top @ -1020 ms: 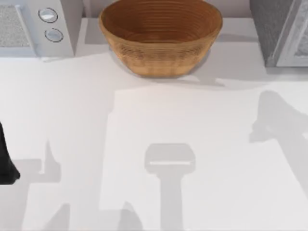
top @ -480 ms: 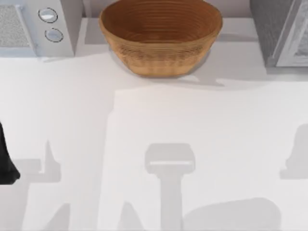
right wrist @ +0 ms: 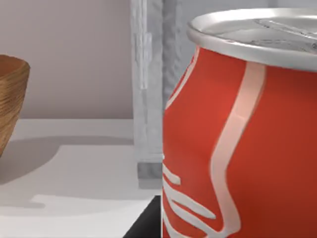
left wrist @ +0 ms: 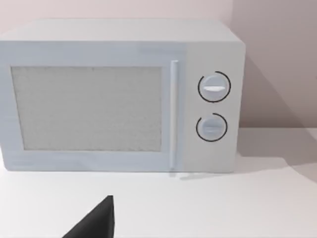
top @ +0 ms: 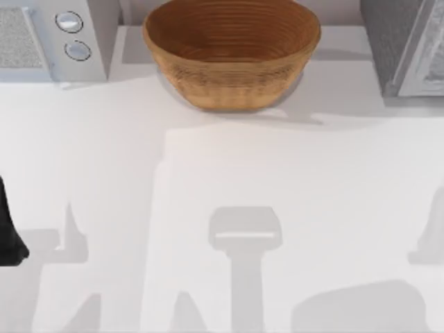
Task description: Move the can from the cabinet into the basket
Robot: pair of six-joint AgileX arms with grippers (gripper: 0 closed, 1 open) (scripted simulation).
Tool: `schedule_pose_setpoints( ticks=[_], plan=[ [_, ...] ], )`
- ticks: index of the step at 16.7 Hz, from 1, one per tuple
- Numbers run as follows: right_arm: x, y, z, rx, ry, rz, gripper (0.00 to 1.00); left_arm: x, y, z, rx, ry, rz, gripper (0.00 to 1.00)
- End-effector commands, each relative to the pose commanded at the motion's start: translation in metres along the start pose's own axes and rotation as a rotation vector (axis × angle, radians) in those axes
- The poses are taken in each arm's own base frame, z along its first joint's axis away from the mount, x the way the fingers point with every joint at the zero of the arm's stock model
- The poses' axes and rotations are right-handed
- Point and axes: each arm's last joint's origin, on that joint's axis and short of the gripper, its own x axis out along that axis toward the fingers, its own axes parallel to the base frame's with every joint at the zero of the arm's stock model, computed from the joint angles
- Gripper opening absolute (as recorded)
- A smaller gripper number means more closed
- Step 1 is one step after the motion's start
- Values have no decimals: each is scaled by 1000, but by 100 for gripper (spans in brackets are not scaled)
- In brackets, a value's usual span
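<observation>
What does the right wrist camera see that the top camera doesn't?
Right wrist view alone: a red soda can with white script and a silver top, very close up. Top view alone: a white appliance with two round knobs at the table's far left, and the dark left arm at the left edge. Both share the brown woven wicker basket and the grey speckled cabinet with its pale front frame.

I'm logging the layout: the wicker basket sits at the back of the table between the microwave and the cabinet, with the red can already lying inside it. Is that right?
Not quite. The basket does sit between the microwave and the cabinet, but the top view shows nothing inside it. The red can shows upright in the right wrist view, beside the cabinet's frame.
</observation>
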Motion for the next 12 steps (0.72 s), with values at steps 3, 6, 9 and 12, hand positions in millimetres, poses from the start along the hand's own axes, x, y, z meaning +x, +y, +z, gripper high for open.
schedule_pose_setpoints(
  ticks=[3,6,9,12],
  plan=[
    [1,1,0,1,14,2,0,0,0,0,0,0,0,100],
    [3,3,25,1,-8,1,0,0,0,0,0,0,0,100],
    [14,10,69,3,-29,-1,0,0,0,0,0,0,0,100],
    [44,23,120,6,-40,-3,0,0,0,0,0,0,0,100]
  ],
)
